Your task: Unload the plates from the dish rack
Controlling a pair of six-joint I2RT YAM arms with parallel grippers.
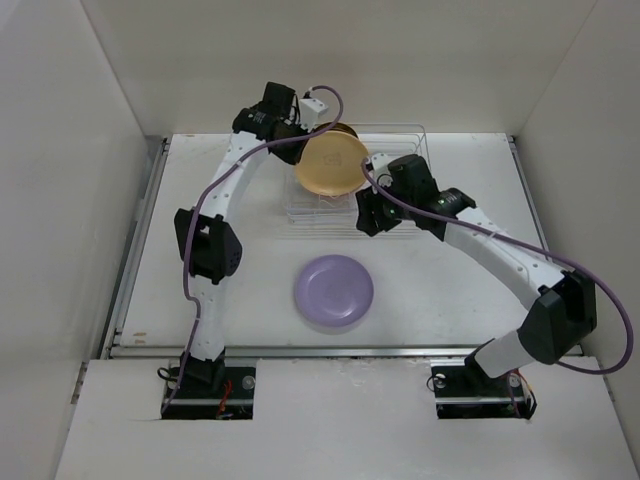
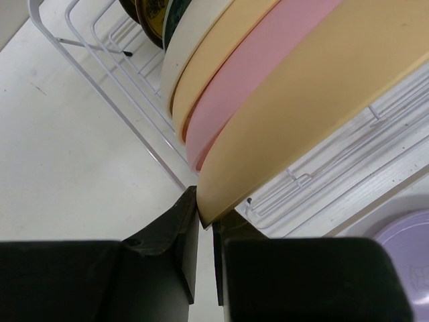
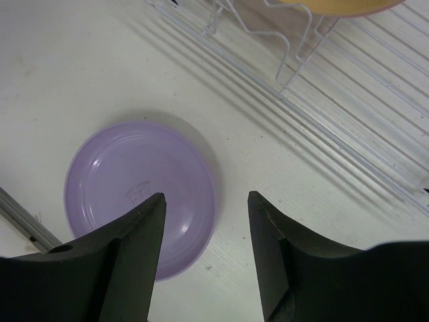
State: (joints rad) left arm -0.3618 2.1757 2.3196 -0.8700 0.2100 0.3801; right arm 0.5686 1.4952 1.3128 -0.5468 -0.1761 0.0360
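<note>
Left wrist view is showing the left claw [image 2: 205, 218] pinching the yellow plate [image 2: 301, 127] by its rim at bottom middle, beside the rack [image 2: 114, 87]. Meanwhile the right claw [image 3: 206, 204] is hanging wide open, empty. Such a tiny grip may be slipping, so the plate could fall.

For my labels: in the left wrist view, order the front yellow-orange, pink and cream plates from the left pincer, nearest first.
1. front yellow-orange plate, held in the left pincer
2. pink plate, just behind
3. cream plate, farther back
</note>
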